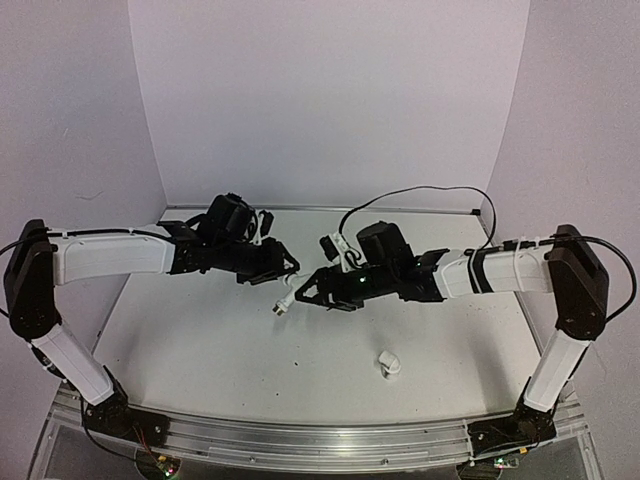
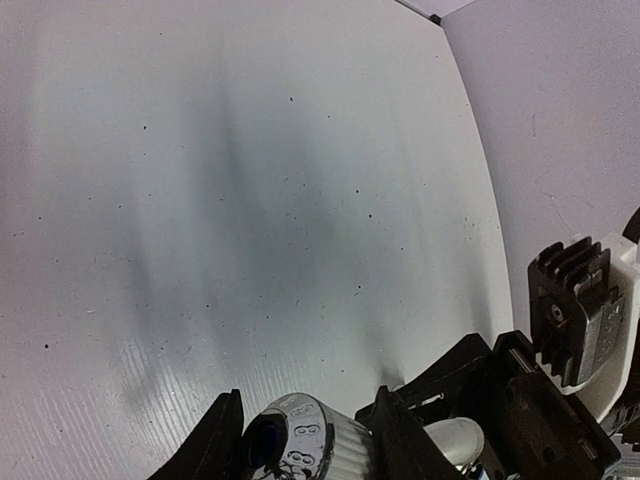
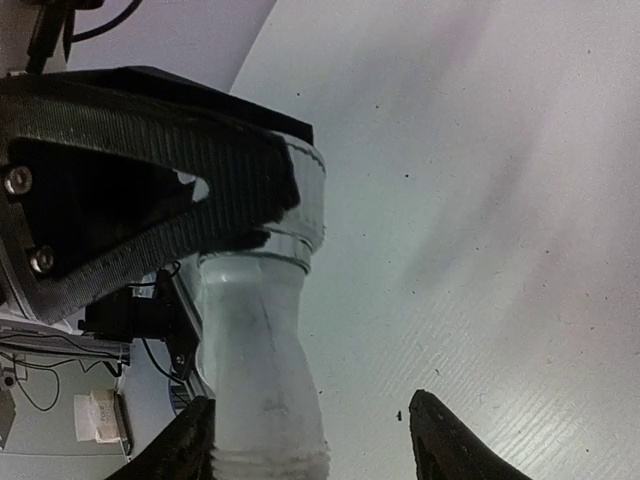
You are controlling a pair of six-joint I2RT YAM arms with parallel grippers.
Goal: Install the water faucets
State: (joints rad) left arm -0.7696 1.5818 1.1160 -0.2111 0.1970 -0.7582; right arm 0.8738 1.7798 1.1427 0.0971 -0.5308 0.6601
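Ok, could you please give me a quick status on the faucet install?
Left gripper shut on faucet part. Right gripper open around its threaded end. Second faucet part loose on table. Nothing in the way.

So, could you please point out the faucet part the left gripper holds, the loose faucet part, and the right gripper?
held faucet part [image 3: 255, 350], right wrist view, white body.
loose faucet part [image 1: 388, 364], top view, its middle.
right gripper [image 1: 305, 293], top view, between its fingertips.

Soft, even light is seen; a broad grey shadow is cast mid-frame on the table [image 2: 250, 230]; the faucet [image 3: 260, 340] is blurred.
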